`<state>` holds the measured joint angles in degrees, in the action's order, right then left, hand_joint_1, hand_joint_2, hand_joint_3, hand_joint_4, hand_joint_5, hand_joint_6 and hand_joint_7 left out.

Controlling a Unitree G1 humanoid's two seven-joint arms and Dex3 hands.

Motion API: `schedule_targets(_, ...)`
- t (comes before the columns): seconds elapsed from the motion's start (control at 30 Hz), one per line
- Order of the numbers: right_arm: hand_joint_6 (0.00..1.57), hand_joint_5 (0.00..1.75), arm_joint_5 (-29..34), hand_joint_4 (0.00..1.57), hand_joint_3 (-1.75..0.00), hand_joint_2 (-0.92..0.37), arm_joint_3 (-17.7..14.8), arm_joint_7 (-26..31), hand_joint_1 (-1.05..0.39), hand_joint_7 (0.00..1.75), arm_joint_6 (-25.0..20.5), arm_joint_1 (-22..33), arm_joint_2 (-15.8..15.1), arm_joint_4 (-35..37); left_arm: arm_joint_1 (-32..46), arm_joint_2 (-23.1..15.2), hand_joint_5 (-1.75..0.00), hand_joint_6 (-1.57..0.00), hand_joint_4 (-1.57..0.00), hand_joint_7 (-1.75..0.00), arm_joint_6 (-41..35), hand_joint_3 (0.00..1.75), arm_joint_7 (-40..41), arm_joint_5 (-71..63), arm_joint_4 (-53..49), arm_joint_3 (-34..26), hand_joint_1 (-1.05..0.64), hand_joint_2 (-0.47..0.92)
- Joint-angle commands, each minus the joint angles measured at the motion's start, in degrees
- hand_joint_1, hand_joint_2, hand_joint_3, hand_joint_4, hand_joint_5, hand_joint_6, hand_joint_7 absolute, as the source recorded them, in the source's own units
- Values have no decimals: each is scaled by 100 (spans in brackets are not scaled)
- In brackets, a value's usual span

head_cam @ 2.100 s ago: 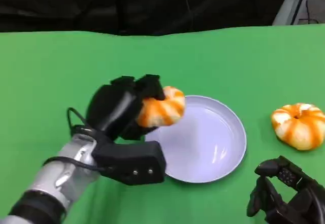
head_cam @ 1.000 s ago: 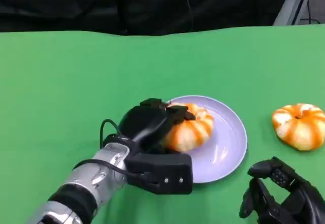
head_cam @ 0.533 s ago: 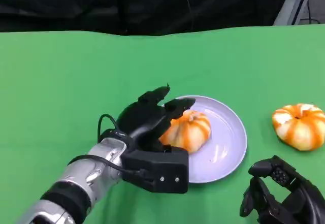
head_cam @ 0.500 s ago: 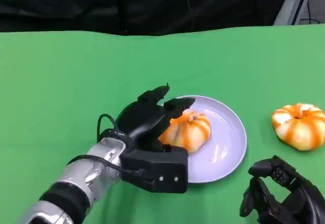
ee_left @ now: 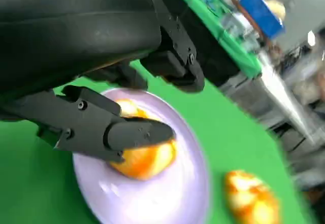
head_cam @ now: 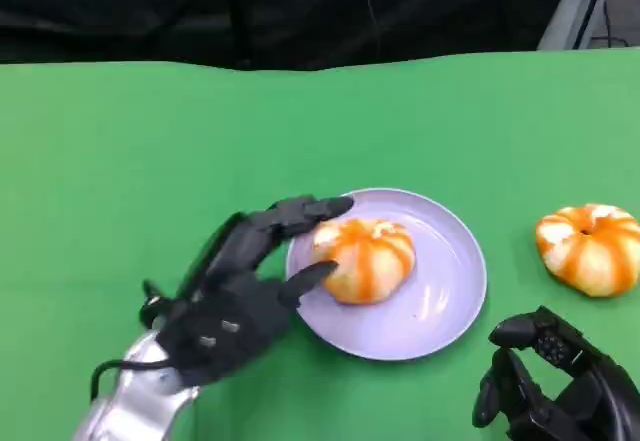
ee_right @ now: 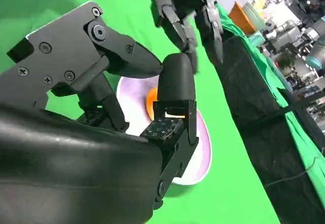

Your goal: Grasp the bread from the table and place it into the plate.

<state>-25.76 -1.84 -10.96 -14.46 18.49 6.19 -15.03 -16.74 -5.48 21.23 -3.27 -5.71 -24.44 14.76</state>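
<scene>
Since half a second ago the left hand [head_cam: 235, 301] has let go of the bread [head_cam: 363, 259] and drawn back toward the plate's near-left edge, its forearm dropping low — the bread now sits on the lavender plate [head_cam: 455, 291].

From the head view, the left hand's fingers [head_cam: 300, 211] are spread: one reaches along the plate rim just past the bread, another's tip lies beside the bread's near side, perhaps touching it. A second bread [head_cam: 590, 247] lies on the green table [head_cam: 150, 161], well apart from those fingers, to the right of the plate. The right hand [head_cam: 555, 386] rests low, fingers curled, nothing in them.

From the left wrist view, the fingers [ee_left: 132, 132] stand apart, one lying across the bread [ee_left: 144, 158] in the plate [ee_left: 172, 193]; the second bread [ee_left: 251, 198] lies beyond.

From the right wrist view, the right hand's fingers [ee_right: 175, 82] are bent inward and empty — beyond them the plate [ee_right: 200, 148], and the left hand [ee_right: 185, 5] farther off.
</scene>
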Motion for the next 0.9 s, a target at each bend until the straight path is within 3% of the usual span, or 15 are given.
schedule_targets(0.03, 84, 175, -64, 85, -111, -52, -73, 65, -15, 140, -42, 6, -30, -71, 675, -151, -150, -104, -98, -114, -1288, 138, -1437, 2083, 1186, -766, -3, 48)
schedule_targets(0.13, 82, 175, -34, 84, -112, -52, -50, 68, -15, 142, -38, 8, -49, -95, 1082, -490, -171, -91, -96, -152, -2479, 146, -1946, 2907, 2057, -1074, -7, 44)
schedule_targets(0.27, 82, 175, -61, 85, -111, -52, -80, 19, -16, 143, -14, -23, -71, -39, 1821, -1015, -174, -89, -97, -160, -3918, 147, -2392, 4021, 3159, -1622, -8, 44)
schedule_targets(0.4, 83, 174, -61, 85, -110, -52, -138, -1, -17, 141, -24, -93, -109, 46, 2339, -1406, -175, -88, -96, -161, -4754, 134, -2704, 4673, 3557, -2101, -9, 48)
schedule_targets(0.63, 83, 175, -24, 85, -110, -53, -243, -8, -16, 142, -40, -253, -161, 235, 2557, -1349, -175, -91, -94, -155, -5009, 119, -3223, 5021, 2892, -2566, -11, 53)
schedule_targets(0.8, 83, 175, -67, 85, -110, -52, -339, -60, -15, 142, -59, -360, -224, 390, 2366, -1289, -175, -92, -94, -154, -4653, 111, -3967, 4821, 1878, -2615, -12, 56)
schedule_targets(0.9, 83, 175, -70, 85, -111, -53, -367, -68, -15, 142, -53, -377, -241, 418, 2202, -1265, -175, -94, -94, -151, -4448, 116, -4251, 4676, 1481, -2600, -12, 54)
